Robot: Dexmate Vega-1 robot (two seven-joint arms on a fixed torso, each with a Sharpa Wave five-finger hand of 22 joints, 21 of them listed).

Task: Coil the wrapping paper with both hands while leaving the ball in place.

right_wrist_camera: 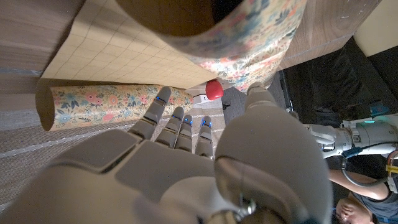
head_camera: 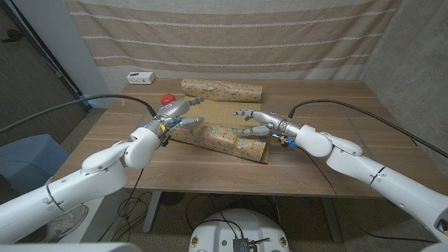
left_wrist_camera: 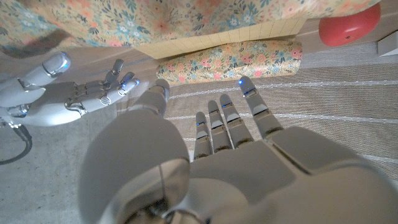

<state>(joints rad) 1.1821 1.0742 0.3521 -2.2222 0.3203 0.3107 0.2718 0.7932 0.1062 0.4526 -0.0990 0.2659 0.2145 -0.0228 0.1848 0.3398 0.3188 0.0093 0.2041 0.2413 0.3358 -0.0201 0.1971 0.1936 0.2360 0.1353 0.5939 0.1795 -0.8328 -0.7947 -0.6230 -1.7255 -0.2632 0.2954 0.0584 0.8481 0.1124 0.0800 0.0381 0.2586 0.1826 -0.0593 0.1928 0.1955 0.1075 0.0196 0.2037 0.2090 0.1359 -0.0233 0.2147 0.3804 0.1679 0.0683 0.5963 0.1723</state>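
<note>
Both robot hands, left (head_camera: 176, 114) and right (head_camera: 256, 123), hover open, fingers spread, over the paper (head_camera: 222, 137). The ball (head_camera: 167, 99) sits just beyond the left robot hand.

A striped beige curtain (head_camera: 231, 35) hangs across the top of the frame behind the wooden table (head_camera: 210, 175); a blue chair (head_camera: 21, 157) sits lower left.

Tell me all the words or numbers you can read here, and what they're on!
There are no words or numbers to read.
The white box at the back of the table may have a label, but it is too small to read.
The wrapping paper has only flowers outside and plain grid lines inside.
The ball is plain red.
</note>
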